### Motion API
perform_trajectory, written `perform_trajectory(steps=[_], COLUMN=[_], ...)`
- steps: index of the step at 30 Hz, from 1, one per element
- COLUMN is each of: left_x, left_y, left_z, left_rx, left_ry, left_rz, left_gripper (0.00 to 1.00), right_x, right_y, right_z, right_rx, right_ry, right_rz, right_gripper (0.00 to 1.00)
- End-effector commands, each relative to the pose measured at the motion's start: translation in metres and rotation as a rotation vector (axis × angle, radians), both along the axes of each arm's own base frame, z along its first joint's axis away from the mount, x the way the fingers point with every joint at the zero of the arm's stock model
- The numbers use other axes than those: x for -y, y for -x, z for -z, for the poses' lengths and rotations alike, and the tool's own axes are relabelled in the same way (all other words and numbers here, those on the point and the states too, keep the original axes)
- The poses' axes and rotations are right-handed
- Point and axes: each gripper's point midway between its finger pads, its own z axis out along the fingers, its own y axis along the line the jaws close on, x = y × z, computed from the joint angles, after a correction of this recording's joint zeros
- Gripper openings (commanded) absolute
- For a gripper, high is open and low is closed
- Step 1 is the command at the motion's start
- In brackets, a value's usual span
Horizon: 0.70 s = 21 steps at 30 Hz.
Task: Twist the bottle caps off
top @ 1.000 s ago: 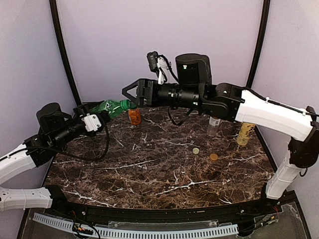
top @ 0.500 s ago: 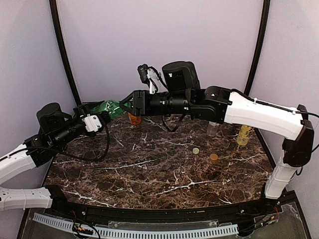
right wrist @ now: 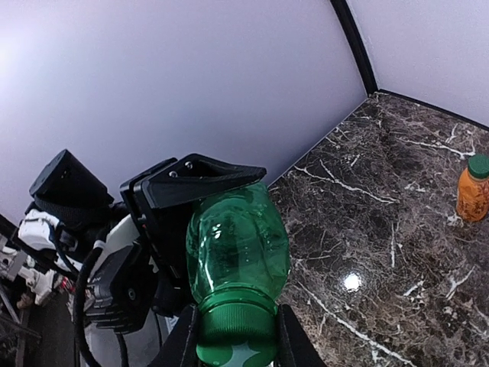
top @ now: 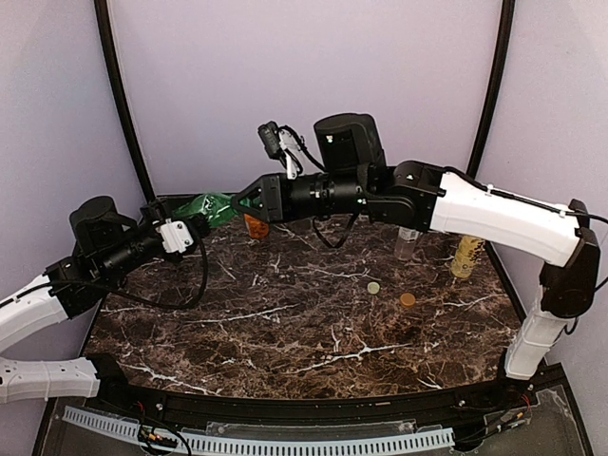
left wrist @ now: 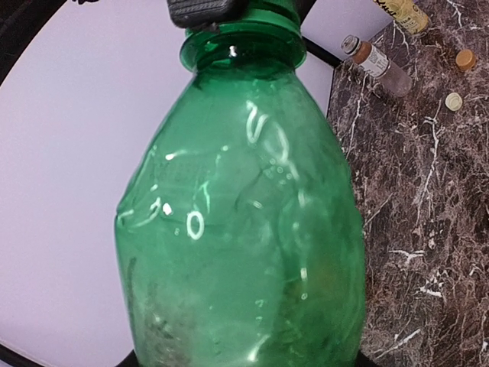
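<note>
The all-green bottle hangs tilted in the air at the back left, its body held in my left gripper. It fills the left wrist view and hides those fingers. My right gripper is shut on its green cap, one finger on each side. The short orange bottle stands capped on the table just behind. At the right stand the clear bottle with the brown label and the pale yellow bottle.
Two loose caps lie on the marble right of centre, a pale one and an orange one. Black frame poles and purple walls close in the back. The right arm spans the back of the table.
The right arm swung left to the green bottle's mouth, and its jaws went from open to shut on the cap. The left arm and bottle stayed put.
</note>
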Motion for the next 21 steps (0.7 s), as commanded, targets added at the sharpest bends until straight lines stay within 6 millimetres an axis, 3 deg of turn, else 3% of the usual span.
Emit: perform_trajectory(steps=[1,2,3,4,5,9,14,21], left_x=[0.014,0.017,0.022,0.025,0.028,0.031,0.03,0.026], left_y=[0.021,0.027,0.041,0.05,0.068,0.108,0.134,0.143], left_z=[0.008,0.01,0.028,0.027,0.044,0.056,0.06,0.068], left_rx=[-0.124,-0.168,-0.26,-0.299,-0.396,-0.59,-0.72,-0.753], left_ry=[0.017,0.023,-0.016,-0.019,-0.055,-0.069,-0.069,-0.102], left_rz=[0.126,0.158,0.227,0.269,0.345,0.497,0.583,0.601], left_gripper=[0.05,0.05,0.05,0.05,0.05,0.05,0.03,0.01], right_x=[-0.013,-0.013,-0.013,-0.012,-0.011,-0.005,0.002,0.008], right_y=[0.048,0.059,0.071,0.085,0.098,0.143,0.158,0.156], right_z=[-0.024,-0.025,-0.023,-0.018,-0.014,-0.002,0.018,0.043], right_rx=[0.193,0.271,0.355,0.435,0.52,0.761,1.002,1.29], right_ry=[-0.031,-0.016,0.006,0.026,0.039,0.059,0.165,0.367], right_rz=[-0.275,-0.317,-0.361,-0.413,-0.465,-0.629,-0.717,-0.743], right_gripper=[0.0,0.0,0.0,0.0,0.0,0.0,0.0,0.0])
